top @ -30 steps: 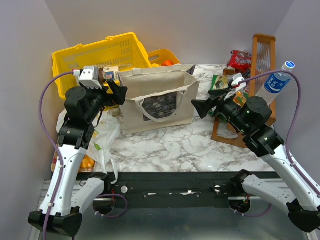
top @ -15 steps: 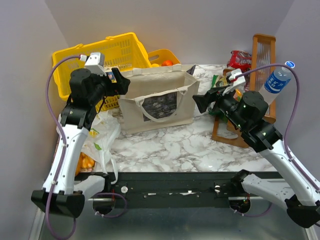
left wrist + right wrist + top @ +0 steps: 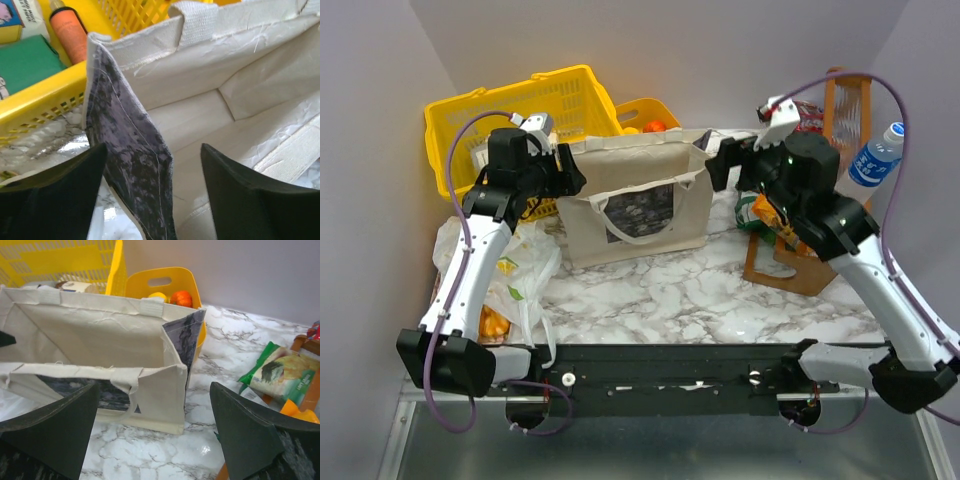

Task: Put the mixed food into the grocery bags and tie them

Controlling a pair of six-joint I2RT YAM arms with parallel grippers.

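The beige canvas tote (image 3: 635, 195) stands open at mid-table, and its inside looks empty. My left gripper (image 3: 567, 172) is open at the tote's left end. In the left wrist view its jaws (image 3: 155, 200) straddle the dark printed end panel (image 3: 135, 160) without gripping it. My right gripper (image 3: 718, 166) is open and empty beside the tote's right end (image 3: 175, 385). The white plastic bag (image 3: 515, 262) lies at the left with oranges (image 3: 495, 322) in it. More oranges (image 3: 181, 298) sit behind the tote. A water bottle (image 3: 878, 155), a red packet (image 3: 800, 115) and a green packet (image 3: 282, 372) are at the right.
A large yellow basket (image 3: 520, 105) with cartons stands behind the tote's left end, and its rim (image 3: 40, 95) is close to my left gripper. A small yellow basket (image 3: 645, 112) holds the loose oranges. A wooden rack (image 3: 800, 265) stands at the right.
The left arm has lowered and swung inward. The left gripper moved right to the tote's left end. The right gripper moved rearward to its right end. Both stayed open.
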